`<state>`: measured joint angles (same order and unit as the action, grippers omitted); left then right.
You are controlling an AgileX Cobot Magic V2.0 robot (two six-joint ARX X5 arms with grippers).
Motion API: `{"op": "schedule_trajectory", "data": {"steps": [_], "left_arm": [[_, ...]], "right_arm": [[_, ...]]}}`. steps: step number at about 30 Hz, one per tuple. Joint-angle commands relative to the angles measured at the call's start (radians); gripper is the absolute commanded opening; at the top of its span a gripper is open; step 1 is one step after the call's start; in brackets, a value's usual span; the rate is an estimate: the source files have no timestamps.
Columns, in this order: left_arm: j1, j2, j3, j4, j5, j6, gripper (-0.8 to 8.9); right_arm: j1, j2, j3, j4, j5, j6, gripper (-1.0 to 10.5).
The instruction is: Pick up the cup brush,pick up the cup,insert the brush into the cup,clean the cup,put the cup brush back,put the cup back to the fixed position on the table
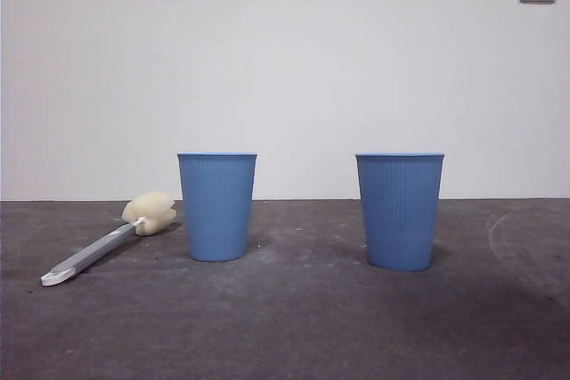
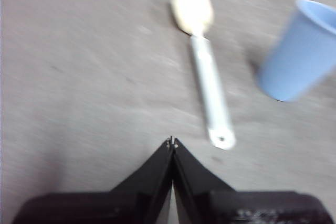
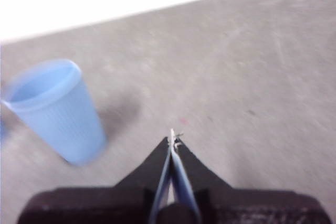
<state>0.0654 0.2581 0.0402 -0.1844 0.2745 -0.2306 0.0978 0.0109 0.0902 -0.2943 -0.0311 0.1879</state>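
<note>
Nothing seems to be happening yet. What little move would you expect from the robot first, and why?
Probably the left gripper should open and drop toward the cup brush. The brush lies flat on the table, untouched, beside a cup, and its handle is just ahead of that gripper, whose jaws are shut. The right gripper, also shut, holds nothing.

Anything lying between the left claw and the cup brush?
No. In the left wrist view only bare table separates the shut left claw from the cup brush.

Cup brush [image 1: 109,242] on table [image 1: 294,327], left of two cups [image 1: 216,206].
</note>
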Motion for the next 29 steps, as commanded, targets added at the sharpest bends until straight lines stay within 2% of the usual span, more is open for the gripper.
{"op": "schedule_trajectory", "data": {"steps": [1,6,8,11,17,24,29], "left_arm": [[0.003,0.000,0.069,-0.030,0.014,-0.054,-0.07],[0.003,0.017,0.305,-0.164,0.048,-0.050,-0.07],[0.003,0.045,0.415,-0.263,0.074,-0.009,-0.08],[0.003,0.101,0.570,-0.434,0.129,0.087,-0.08],[-0.002,0.190,0.740,-0.636,0.156,0.187,-0.08],[-0.021,0.292,0.866,-0.780,0.156,0.266,-0.08],[-0.055,0.343,0.888,-0.794,0.155,0.270,-0.08]], "right_arm": [[-0.001,0.003,0.061,0.016,-0.008,0.072,-0.1],[-0.001,0.099,0.239,0.002,-0.107,0.067,-0.1],[-0.001,0.180,0.335,-0.045,-0.169,0.013,-0.1],[-0.001,0.327,0.496,-0.198,-0.283,-0.109,-0.1],[0.000,0.512,0.682,-0.416,-0.394,-0.245,-0.1],[0.000,0.640,0.828,-0.584,-0.436,-0.356,-0.1],[0.000,0.691,0.898,-0.663,-0.442,-0.413,-0.1]]}}
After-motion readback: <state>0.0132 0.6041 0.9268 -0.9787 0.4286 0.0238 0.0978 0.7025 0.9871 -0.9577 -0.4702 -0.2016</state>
